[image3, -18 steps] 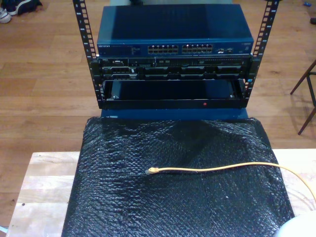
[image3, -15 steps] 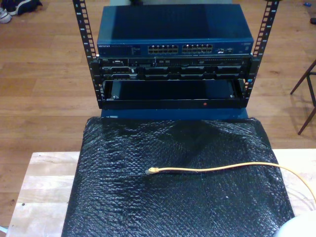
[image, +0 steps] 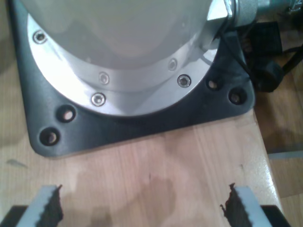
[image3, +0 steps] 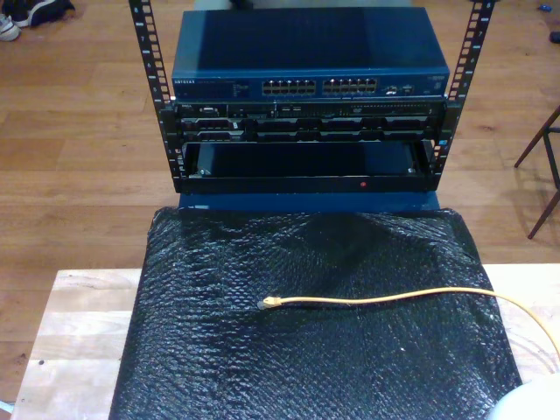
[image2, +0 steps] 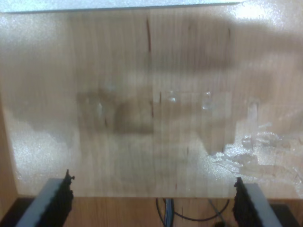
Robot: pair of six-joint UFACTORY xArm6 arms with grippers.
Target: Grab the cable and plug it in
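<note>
The yellow cable (image3: 394,298) lies across the black bubble-wrap mat (image3: 262,367), its clear plug (image3: 268,303) near the mat's middle and the rest running off toward the exterior view's right. Beyond the mat stands a rack with a blue network switch (image3: 311,61) showing rows of ports (image3: 319,87). My first gripper (image: 142,208) is open over bare wood, looking at a black base plate (image: 142,123) under a metal arm base. My second gripper (image2: 152,201) is open above a pale wooden tabletop (image2: 151,94), nothing between its fingers.
The rack's black posts (image3: 150,61) flank the switch, with dark equipment and an open bay (image3: 306,162) below. A rounded white arm part (image3: 529,404) sits at the exterior view's lower right. Chair legs (image3: 544,166) stand at that view's right. Wooden table (image3: 79,341) borders the mat.
</note>
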